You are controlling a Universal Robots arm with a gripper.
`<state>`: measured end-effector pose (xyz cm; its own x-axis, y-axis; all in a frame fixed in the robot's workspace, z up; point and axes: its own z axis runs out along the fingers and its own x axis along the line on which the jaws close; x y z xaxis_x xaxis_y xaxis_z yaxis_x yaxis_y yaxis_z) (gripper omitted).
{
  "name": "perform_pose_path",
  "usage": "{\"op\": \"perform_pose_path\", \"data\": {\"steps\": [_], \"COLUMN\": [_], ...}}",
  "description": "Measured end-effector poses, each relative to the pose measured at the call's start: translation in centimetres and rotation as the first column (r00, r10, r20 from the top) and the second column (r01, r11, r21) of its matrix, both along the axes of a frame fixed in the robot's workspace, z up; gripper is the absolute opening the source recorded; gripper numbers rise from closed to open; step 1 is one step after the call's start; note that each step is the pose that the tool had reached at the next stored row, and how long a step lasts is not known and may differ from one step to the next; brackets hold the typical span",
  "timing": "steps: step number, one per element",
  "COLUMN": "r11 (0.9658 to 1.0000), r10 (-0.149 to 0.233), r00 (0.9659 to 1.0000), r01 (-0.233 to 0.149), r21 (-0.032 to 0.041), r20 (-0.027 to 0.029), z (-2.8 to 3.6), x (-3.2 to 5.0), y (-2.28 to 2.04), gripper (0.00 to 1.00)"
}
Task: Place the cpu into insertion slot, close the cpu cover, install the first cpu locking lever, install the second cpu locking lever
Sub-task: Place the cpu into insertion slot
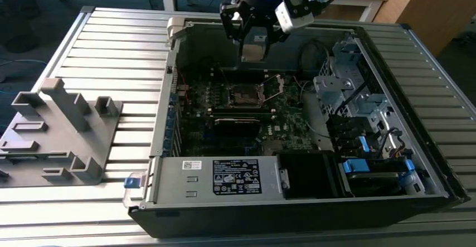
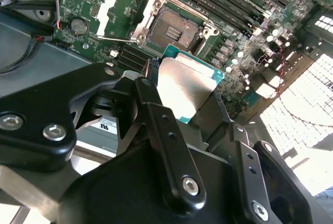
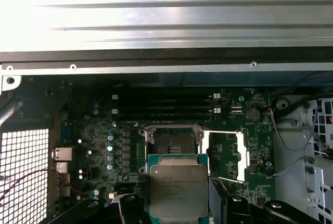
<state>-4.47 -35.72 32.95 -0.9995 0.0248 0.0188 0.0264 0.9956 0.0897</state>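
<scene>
Silver-grey cpu (image 3: 178, 193) pinched flat in the gripper (image 3: 179, 206), hovering near but short of the open insertion slot (image 3: 173, 142), cpu cover (image 3: 244, 156) flipped aside; best kept level, edges squared to the slot.

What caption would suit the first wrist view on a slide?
Fingers hold the cpu near the open slot, its cover swung aside.

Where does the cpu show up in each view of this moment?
Exterior view: the cpu hangs in the tool, over the computer case's far end.
Second wrist view: the cpu sits gripped, just short of the insertion slot.
First wrist view: the cpu sits next to that slot.
Shared landmark: the empty insertion slot, cpu cover open.
</scene>
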Motion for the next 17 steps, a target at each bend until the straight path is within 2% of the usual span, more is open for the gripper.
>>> {"op": "perform_pose_path", "data": {"steps": [17], "r11": [1.0], "r10": [0.0], "r00": [1.0], "r01": [0.0], "r21": [-0.0003], "r20": [-0.0001], "z": [-0.25], "x": [-0.01], "y": [0.0], "gripper": [0.54]}}
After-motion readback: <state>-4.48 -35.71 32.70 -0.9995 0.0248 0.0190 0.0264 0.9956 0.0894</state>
